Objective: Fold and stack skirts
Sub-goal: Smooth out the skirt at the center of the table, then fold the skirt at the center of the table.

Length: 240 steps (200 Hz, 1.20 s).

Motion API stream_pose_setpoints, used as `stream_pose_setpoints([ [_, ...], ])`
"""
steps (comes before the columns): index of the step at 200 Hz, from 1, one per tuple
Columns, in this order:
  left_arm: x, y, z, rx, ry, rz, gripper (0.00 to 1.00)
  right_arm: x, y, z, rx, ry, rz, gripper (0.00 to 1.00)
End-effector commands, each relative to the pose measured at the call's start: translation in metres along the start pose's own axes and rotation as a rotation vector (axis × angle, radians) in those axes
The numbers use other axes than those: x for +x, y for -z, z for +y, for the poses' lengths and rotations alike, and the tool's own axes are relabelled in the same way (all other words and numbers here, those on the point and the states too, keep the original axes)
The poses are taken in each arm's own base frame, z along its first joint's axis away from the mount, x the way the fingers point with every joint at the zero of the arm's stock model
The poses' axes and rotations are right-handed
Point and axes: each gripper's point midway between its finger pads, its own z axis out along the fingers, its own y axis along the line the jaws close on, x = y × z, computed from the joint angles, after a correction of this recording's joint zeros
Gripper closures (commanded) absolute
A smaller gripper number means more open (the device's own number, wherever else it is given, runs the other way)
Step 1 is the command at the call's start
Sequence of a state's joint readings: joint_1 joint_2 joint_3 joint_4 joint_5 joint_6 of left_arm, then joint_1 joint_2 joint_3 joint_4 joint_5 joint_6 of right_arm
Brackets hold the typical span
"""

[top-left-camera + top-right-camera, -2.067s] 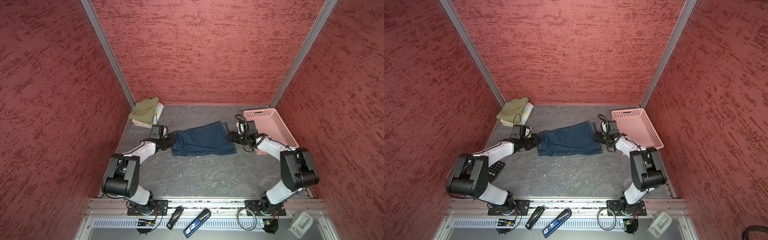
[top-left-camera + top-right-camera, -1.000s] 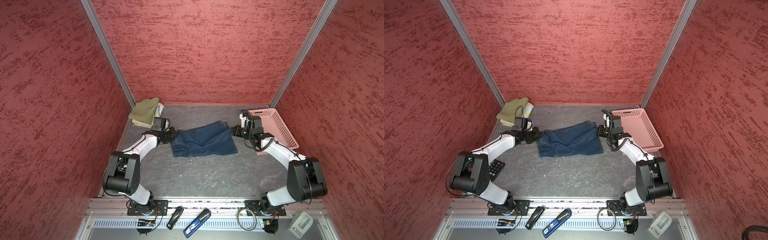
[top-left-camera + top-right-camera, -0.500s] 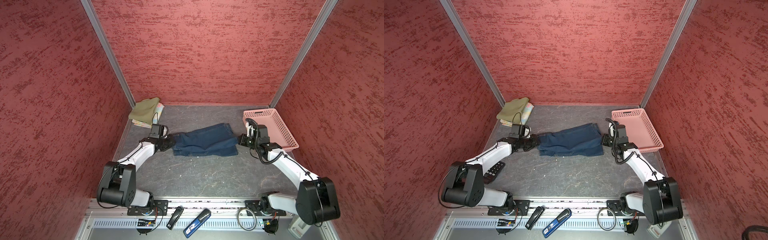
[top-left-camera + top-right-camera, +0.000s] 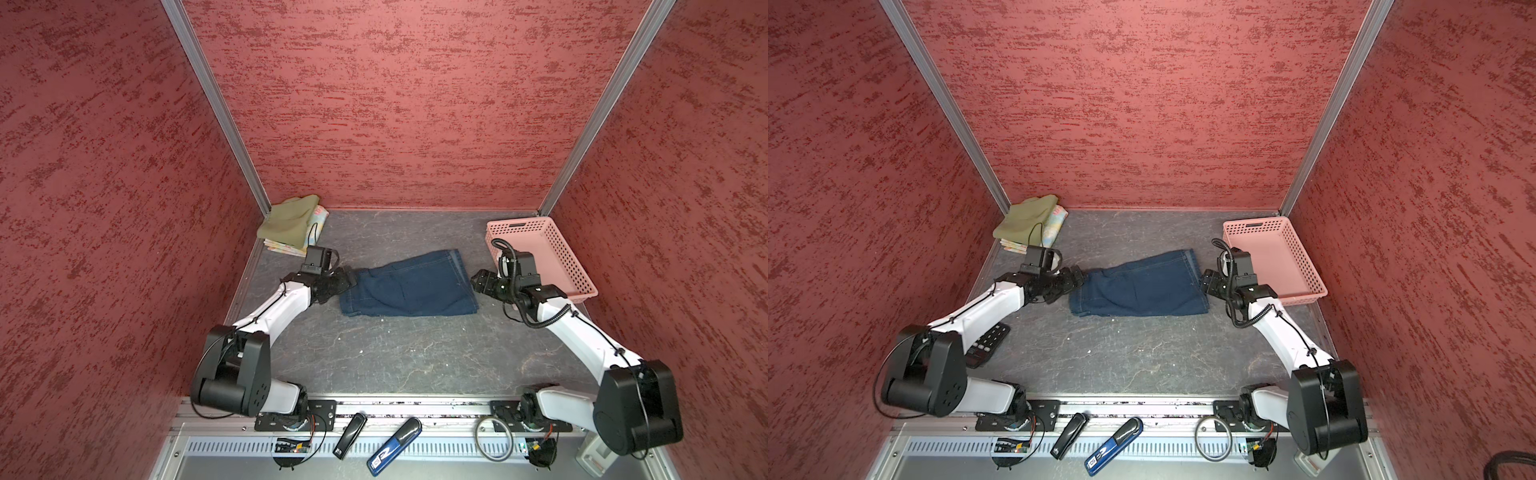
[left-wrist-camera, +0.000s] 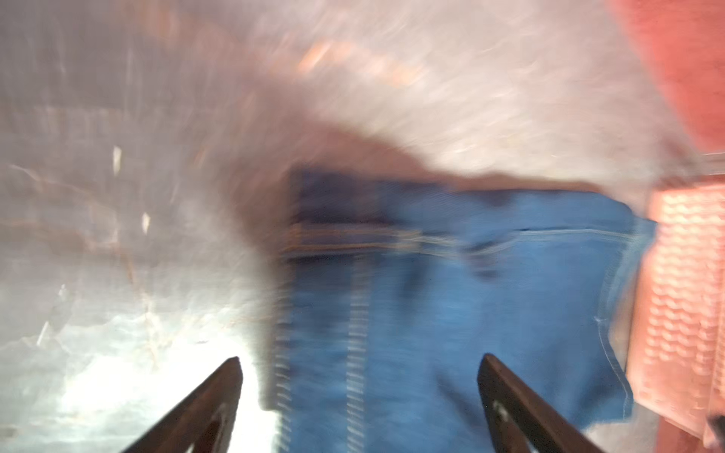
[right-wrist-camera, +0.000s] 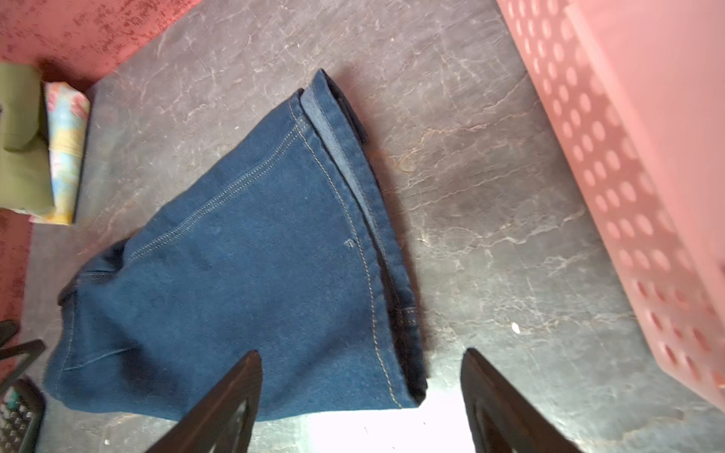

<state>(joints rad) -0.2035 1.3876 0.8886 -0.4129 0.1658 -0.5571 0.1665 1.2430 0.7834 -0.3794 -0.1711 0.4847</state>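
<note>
A folded dark-blue denim skirt [image 4: 407, 286] [image 4: 1138, 286] lies flat mid-table. My left gripper [image 4: 347, 280] [image 5: 359, 359] is open at the skirt's left end, with denim [image 5: 451, 313] below the spread jaws in a blurred left wrist view. At the skirt's right end, my right gripper [image 4: 478, 280] [image 6: 361, 353] is open too, its jaws straddling the skirt's [image 6: 235, 274] near corner without gripping it. In the back left corner an olive-green skirt [image 4: 289, 222] [image 6: 19, 157] is stacked on a floral skirt [image 4: 318, 216] [image 6: 64, 157].
A pink perforated basket [image 4: 582, 295] [image 6: 627, 157] stands at the right, close behind my right arm. A black keypad remote [image 4: 986, 345] lies under the left arm. A black stapler [image 4: 351, 430], a blue device [image 4: 395, 446] and a ring [image 4: 494, 438] sit on the front rail.
Both grippers, shut on the denim skirt's ends before, have opened and let it go. The skirt now rests flat, and the arms have drawn slightly toward the front.
</note>
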Motion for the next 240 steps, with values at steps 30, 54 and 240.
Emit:
stream_pose_setpoints([
  [30, 0.01, -0.007, -0.052, -0.047, -0.36, -0.001, 0.0, 0.049, -0.013, -0.016, -0.035, -0.324, 0.084, 0.13],
  [54, 0.041, -0.03, -0.056, -0.117, -0.506, 0.052, 0.03, 0.069, -0.02, -0.01, -0.157, -0.548, 0.087, 0.12],
  [240, 0.082, -0.087, -0.007, -0.244, -0.46, 0.197, 0.1, 0.078, -0.077, -0.026, -0.161, -0.912, -0.051, 0.4],
])
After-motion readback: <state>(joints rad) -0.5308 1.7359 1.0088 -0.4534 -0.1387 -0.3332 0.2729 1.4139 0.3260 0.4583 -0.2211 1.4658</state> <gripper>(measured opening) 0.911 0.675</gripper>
